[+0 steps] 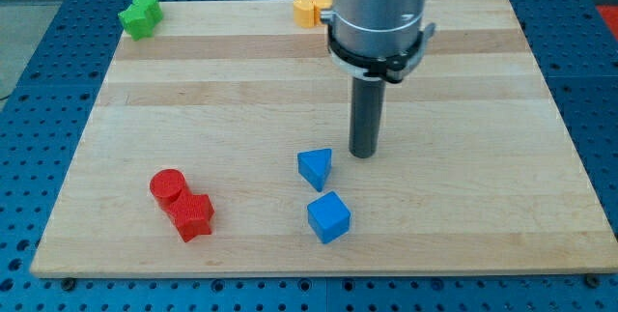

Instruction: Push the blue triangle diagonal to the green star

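Now my tip [363,155] stands on the wooden board [541,206] with nothing against it, just to the view's right of the blue triangle [316,169] and slightly above it, a small gap between them; the blue cube [328,217] lies just below the triangle. I judge this is the approach step, because the green star [139,14] is far away at the view's top left corner. The next move calls for bringing the tip to the lower right side of the triangle, between it and the cube, then pushing up-left without disturbing the cube.
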{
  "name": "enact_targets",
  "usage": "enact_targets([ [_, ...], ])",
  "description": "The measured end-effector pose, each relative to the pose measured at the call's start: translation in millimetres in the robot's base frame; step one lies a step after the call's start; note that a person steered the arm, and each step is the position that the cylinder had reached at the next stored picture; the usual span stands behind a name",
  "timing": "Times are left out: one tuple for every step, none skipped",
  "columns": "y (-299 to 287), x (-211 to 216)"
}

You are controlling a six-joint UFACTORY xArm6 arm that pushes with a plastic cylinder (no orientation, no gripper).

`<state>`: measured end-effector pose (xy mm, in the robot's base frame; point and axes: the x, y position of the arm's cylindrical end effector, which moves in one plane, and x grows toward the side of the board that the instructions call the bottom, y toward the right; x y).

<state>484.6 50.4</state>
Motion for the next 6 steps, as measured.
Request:
enact_targets([
  [-22, 10],
  [-61, 17],
  [-79, 24],
  [-56, 15],
  [-60, -3],
  [-66, 20],
])
